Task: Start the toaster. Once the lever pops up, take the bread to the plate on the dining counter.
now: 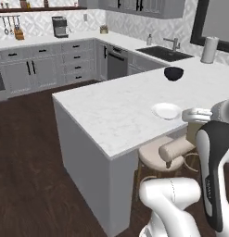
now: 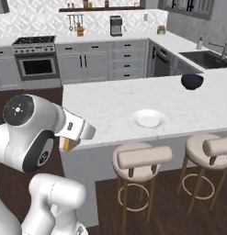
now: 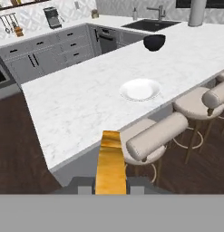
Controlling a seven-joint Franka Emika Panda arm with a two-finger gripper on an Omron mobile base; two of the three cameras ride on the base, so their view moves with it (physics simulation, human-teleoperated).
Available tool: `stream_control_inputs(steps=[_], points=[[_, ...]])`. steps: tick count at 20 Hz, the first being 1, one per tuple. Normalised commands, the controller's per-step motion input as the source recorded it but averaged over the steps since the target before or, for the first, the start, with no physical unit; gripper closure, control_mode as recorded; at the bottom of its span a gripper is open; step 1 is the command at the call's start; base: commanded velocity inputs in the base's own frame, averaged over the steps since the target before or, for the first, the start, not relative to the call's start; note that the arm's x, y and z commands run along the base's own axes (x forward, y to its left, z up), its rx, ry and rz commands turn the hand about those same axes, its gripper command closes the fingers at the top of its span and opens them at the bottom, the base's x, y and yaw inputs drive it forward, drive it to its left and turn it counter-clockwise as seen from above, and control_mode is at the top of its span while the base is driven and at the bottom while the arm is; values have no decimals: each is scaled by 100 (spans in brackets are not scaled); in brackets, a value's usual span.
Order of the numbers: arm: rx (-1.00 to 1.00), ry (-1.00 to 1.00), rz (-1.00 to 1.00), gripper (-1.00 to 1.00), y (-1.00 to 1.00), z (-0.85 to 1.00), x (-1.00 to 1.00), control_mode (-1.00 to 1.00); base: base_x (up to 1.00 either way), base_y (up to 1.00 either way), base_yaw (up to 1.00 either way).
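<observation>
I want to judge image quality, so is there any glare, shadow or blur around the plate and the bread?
Hand view: bread sharp, evenly lit; plate glare-free, rim faint against marble. Left base view: plate soft, low contrast. Right base view: plate faintly shaded inside.

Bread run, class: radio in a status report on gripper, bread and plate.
Gripper shut on bread, short of dining counter. Plate bare, near the stool-side edge. Black bowl beyond plate, off the path.
</observation>
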Motion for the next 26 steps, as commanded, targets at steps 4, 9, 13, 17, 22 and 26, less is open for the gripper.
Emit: stream_control_inputs(steps=[4,9,13,17,22,26], points=[[0,0,0,100,0,0,0,100,0,-78,50],[0,0,0,100,0,0,0,100,0,-89,46],[0,0,0,100,0,0,0,100,1,-97,44],[0,0,0,100,0,0,0,100,49,-88,35],[0,0,0,100,0,0,0,100,90,-45,10],[16,6,2,100,-20,-8,64,-100,25,-7,0]])
